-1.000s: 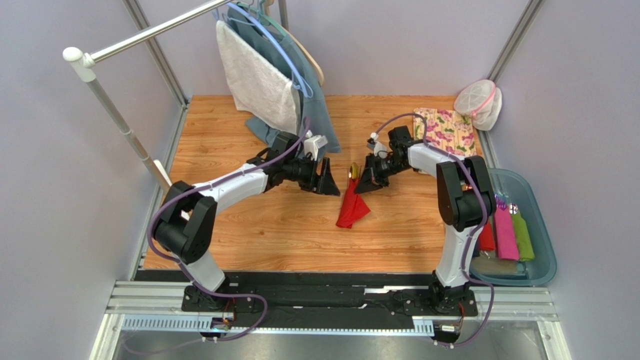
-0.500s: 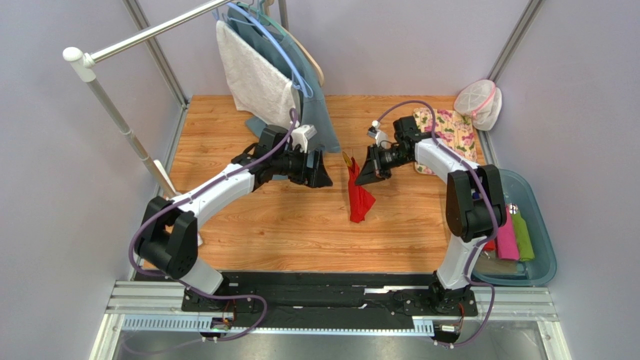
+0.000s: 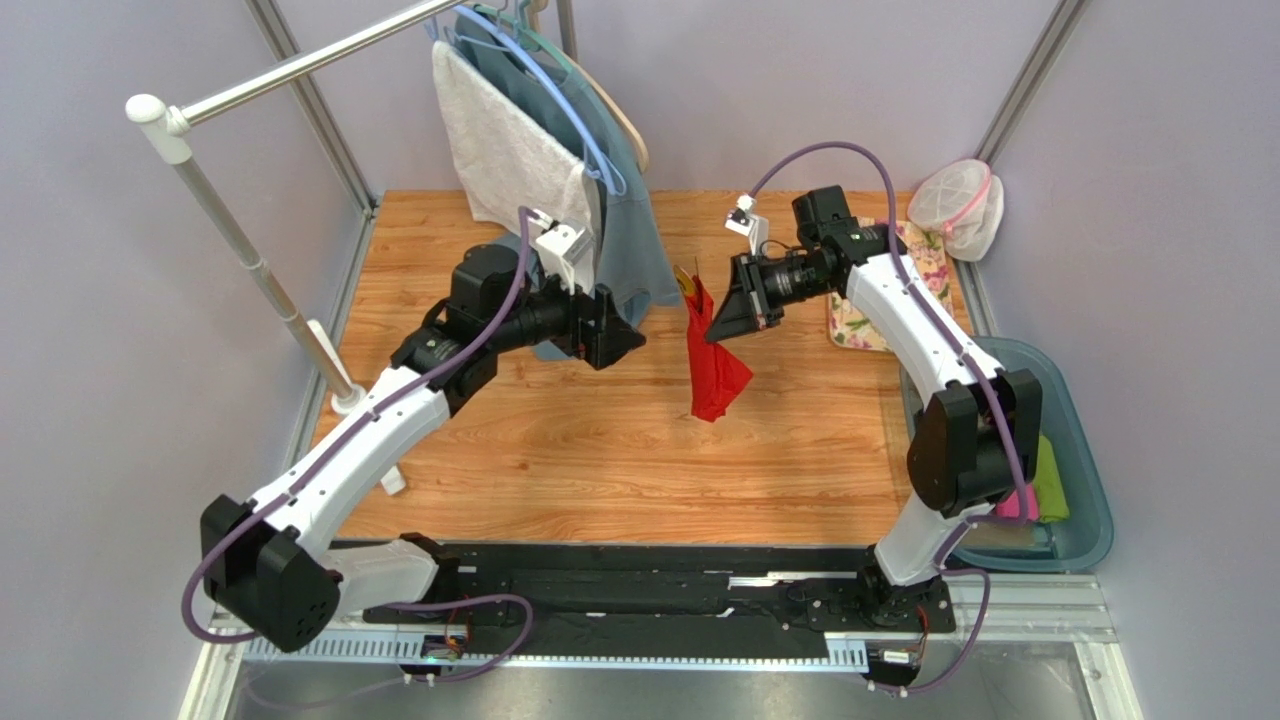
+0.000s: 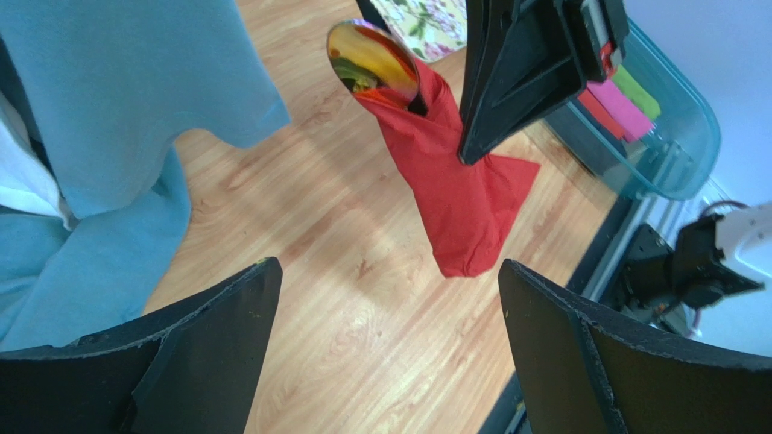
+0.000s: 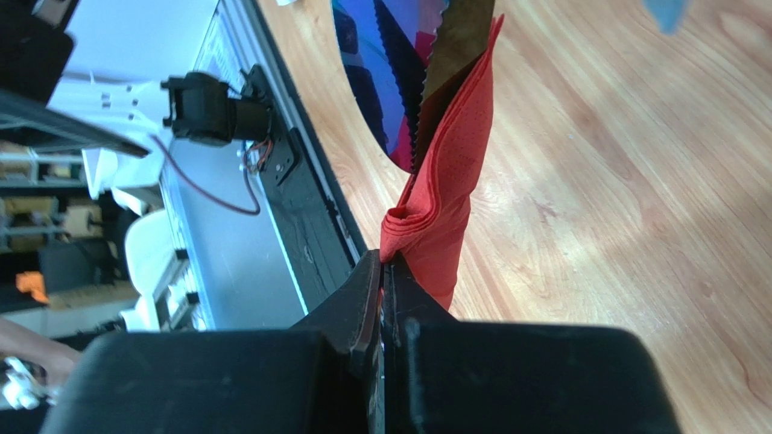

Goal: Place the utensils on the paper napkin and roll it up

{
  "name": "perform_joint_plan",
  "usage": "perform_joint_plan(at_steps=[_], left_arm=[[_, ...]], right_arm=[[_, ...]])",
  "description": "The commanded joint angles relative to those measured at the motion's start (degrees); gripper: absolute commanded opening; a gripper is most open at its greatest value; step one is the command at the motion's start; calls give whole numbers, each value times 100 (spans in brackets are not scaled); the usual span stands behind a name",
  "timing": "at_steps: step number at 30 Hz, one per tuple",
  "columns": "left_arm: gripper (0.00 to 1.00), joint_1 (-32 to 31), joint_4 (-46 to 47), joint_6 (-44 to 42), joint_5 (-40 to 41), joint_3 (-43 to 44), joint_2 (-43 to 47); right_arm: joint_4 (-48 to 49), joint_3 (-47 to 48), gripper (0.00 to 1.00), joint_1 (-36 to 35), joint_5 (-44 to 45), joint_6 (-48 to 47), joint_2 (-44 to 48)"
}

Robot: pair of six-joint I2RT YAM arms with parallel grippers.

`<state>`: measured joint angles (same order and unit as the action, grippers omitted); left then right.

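Observation:
The red paper napkin [image 3: 711,368] is a loose roll that hangs upright over the wooden table [image 3: 496,435]. The utensils stick out of its top: a shiny spoon [image 4: 373,61] and a serrated knife [image 5: 456,36]. My right gripper [image 3: 715,333] is shut on the roll's side and holds it up; in the right wrist view [image 5: 385,264] red paper is pinched between the jaws. The roll also shows in the left wrist view [image 4: 458,194]. My left gripper [image 3: 624,333] is open and empty, to the left of the roll and apart from it [image 4: 390,307].
A floral cloth [image 3: 899,282] lies at the back right, and a white mesh bag [image 3: 957,203] sits beyond it. A teal bin [image 3: 1085,480] at the right holds pink and green rolls. A blue cloth [image 3: 631,225] and a white towel [image 3: 504,150] hang from a rack behind my left gripper.
My right gripper has lifted the red roll with the utensils clear of the table. My left arm has drawn back to the left and risen, away from the roll.

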<state>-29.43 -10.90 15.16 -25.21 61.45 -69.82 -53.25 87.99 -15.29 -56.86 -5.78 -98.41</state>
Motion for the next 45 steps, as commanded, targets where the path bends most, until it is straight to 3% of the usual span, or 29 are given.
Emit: perform_joint_plan(at_steps=[1,6,10,14,16,21,24,34,45], left_arm=[[99,200,-607,-496,-817,-89,679],[99,236,-361,-574,-757,-484,1523],[95,236,332,-821,-1667,-1045,1717],[93,236,1272,-838,-2575,-1293,1446],[94,236,1431,-900,-2708,-1389,1375],[93,236,2943,-453,-2866,-1742,1085],[92,227,3435,-426,-3603,-1776,901],[90,227,5156,302,-3930,-1759,373],[81,201,5958,1138,-3790,-1610,311]], right_arm=[[-641,544,0,-184,-413,-687,472],[-844,904,0,-378,-440,-1030,752],[-1133,1150,0,-720,-335,-1276,920],[-1494,1624,0,-993,-63,-1609,955],[-1591,1818,0,-1186,217,-1821,999],[-1759,2038,0,-1538,570,-2023,1096],[-1741,2135,0,-1687,763,-2041,1113],[-1644,2416,0,-2188,1177,-2155,1272],[-1285,2399,0,-2444,1660,-2270,1500]])
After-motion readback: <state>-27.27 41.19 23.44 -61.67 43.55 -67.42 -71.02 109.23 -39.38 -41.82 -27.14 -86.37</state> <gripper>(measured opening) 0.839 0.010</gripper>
